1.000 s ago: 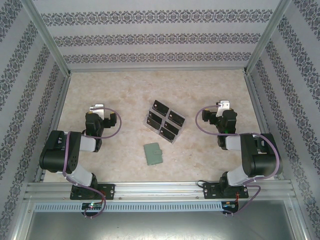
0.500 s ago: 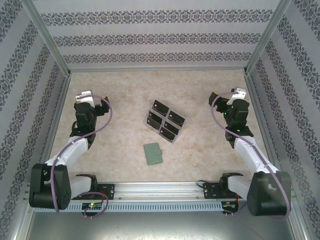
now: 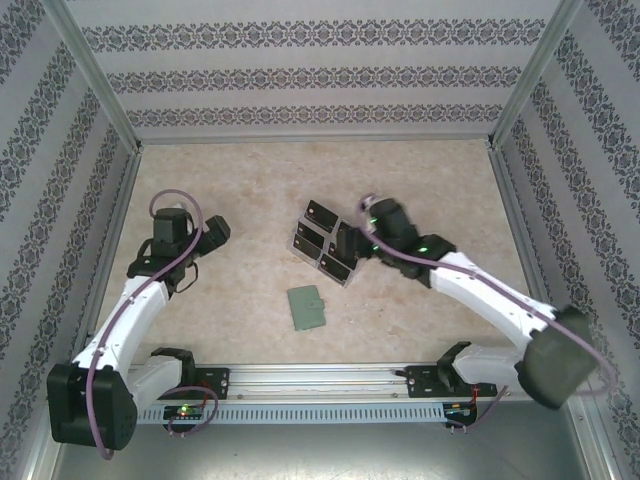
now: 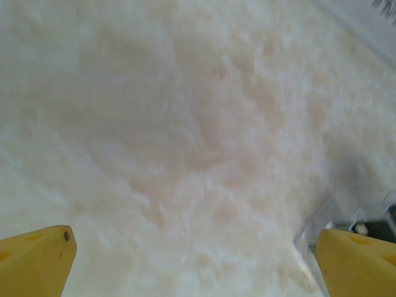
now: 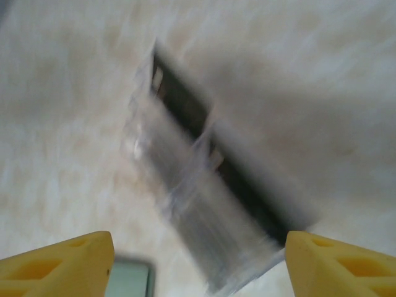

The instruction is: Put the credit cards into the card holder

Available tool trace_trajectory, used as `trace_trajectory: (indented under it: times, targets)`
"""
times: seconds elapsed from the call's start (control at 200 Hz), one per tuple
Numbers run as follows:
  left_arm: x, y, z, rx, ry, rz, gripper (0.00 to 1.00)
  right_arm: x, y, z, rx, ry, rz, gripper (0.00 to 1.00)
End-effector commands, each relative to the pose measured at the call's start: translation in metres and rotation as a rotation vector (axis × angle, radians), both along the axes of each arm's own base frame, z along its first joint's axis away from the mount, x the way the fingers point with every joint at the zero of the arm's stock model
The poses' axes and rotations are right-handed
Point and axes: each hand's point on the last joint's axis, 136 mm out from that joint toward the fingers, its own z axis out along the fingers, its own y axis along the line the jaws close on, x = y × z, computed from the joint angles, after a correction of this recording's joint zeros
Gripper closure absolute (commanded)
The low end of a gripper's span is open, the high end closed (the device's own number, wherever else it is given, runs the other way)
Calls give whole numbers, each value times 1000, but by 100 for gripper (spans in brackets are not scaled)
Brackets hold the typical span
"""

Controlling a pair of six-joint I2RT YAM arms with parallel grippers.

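Several black credit cards (image 3: 320, 213) lie in a clear plastic tray (image 3: 297, 243) at the table's middle. They show as blurred dark strips (image 5: 185, 108) in the right wrist view. The grey-green card holder (image 3: 306, 308) lies shut on the table just in front of the tray, and its corner (image 5: 127, 279) shows by the right gripper's left fingertip. My right gripper (image 3: 348, 242) hovers over the tray's right side, open (image 5: 201, 266), holding nothing. My left gripper (image 3: 216, 229) stands open (image 4: 198, 263) over bare table to the left of the tray.
The tray's clear corner (image 4: 318, 219) shows at the right edge of the left wrist view. Patterned walls with metal rails (image 3: 310, 140) enclose the beige table (image 3: 250, 180) at the back and both sides. A metal rail (image 3: 320, 378) carries the arm bases at the near edge.
My right arm has swung left from the table's right side to above the tray. My left arm has risen a little and turned its gripper.
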Motion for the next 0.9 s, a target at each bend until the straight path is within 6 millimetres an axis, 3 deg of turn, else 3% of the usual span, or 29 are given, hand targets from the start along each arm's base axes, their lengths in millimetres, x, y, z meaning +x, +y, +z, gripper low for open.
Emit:
trace_trajectory:
  times: [0.0,0.16,0.37,0.894]
  targets:
    - [-18,-15,-26,-61,122,-7,0,-39,2,-47,-203,169,-52,33]
    - [-16,-19,-35,-70,146,-6,0,-67,42,-72,-318,224,-10,37]
    - [-12,-23,-44,-96,163,-9,0,-89,74,-88,-435,245,45,44]
    - [-11,-22,-50,-93,159,0,0,-82,82,-107,-530,260,38,60]
